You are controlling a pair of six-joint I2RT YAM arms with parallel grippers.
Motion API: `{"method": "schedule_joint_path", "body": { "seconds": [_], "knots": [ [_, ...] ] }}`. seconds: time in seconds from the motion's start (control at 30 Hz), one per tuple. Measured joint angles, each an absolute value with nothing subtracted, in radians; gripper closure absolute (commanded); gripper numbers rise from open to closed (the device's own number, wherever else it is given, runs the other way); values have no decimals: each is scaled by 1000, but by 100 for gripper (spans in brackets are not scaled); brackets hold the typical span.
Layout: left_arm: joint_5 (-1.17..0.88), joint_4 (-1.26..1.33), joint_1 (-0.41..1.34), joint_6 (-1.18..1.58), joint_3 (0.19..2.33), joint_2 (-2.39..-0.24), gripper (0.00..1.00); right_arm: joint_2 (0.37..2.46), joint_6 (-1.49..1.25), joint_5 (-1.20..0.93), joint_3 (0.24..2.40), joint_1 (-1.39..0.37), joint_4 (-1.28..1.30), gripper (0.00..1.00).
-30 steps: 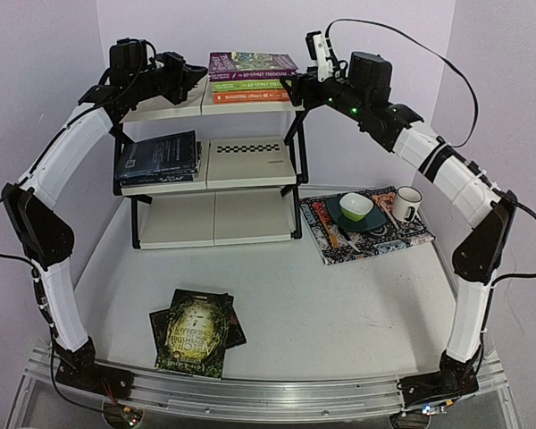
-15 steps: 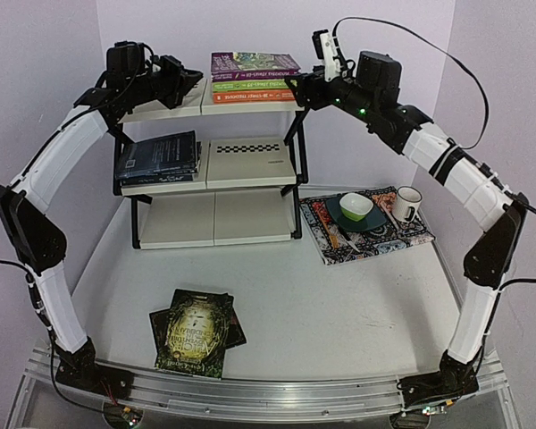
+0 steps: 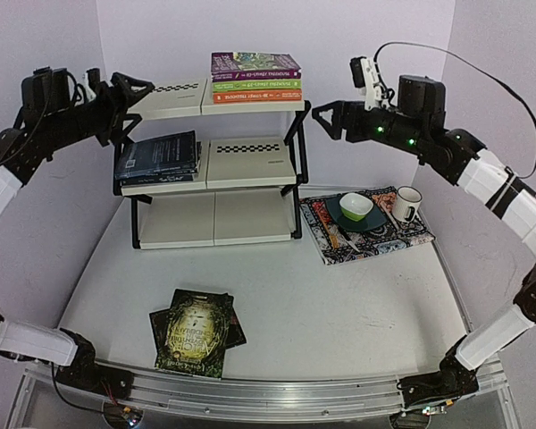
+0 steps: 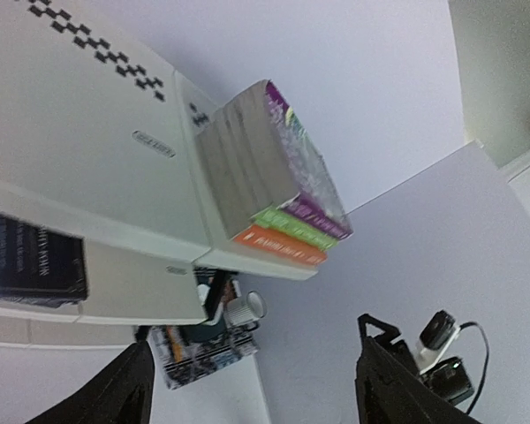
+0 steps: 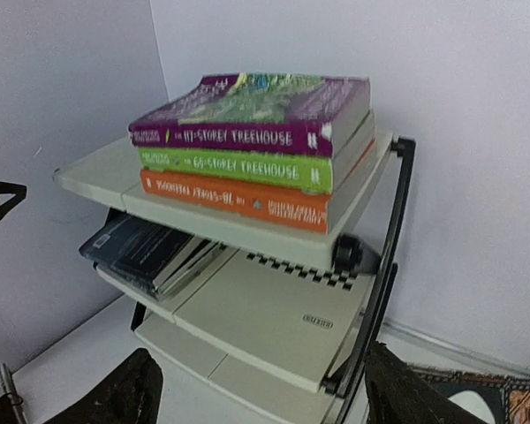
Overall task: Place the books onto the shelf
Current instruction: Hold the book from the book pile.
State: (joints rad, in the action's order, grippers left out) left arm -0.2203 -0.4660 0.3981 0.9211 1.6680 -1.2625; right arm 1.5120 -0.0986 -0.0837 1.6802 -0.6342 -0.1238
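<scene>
The shelf (image 3: pixel 250 165) stands at the back of the table. On its top tier lies a stack of purple, green and orange books (image 3: pixel 255 77), also seen in the left wrist view (image 4: pixel 278 177) and the right wrist view (image 5: pixel 256 150). Dark blue books (image 3: pixel 158 156) lie on the middle tier's left panel (image 5: pixel 150 247). Dark green-gold books (image 3: pixel 195 329) lie on the table near the front. My left gripper (image 3: pixel 136 109) hangs open and empty left of the top tier (image 4: pixel 256 389). My right gripper (image 3: pixel 320 121) hangs open and empty right of the shelf (image 5: pixel 261 397).
A patterned mat (image 3: pixel 366 234) lies right of the shelf with a green bowl (image 3: pixel 355 207) and a white mug (image 3: pixel 407 204) on it. Lilac walls close in behind and on both sides. The shelf's black frame post (image 3: pixel 297 143) stands near my right gripper.
My left arm has swung left off the top tier and its jaws have opened. My right arm has drawn back to the right, away from the book stack.
</scene>
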Motion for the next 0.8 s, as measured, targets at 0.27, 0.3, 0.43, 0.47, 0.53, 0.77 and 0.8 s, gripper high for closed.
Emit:
{"method": "schedule_joint_path", "body": {
  "seconds": [0.27,0.3,0.43,0.47,0.53,0.77,0.8],
  "knots": [
    [-169,-629,398,860,1294,-943,0,1395,-321,-175,1315,-636,-78,23],
    [-171,-641,398,861,1248,-923,0,1395,-352,-188,1279,-636,-77,23],
    [-200,-685,398,858,1111,-899,1,1399,-485,-237,1163,-641,-76,23],
    [-214,-690,398,855,1080,-901,0,1404,-522,-247,1140,-646,-80,23],
    [-244,-701,398,850,1024,-907,0,1423,-589,-255,1098,-665,-97,23],
    [-338,-706,398,785,873,-966,0,1585,-760,-217,1039,-841,-166,28],
    [-342,-706,398,779,850,-971,1,1614,-786,-216,1037,-864,-184,28]
  ]
}}
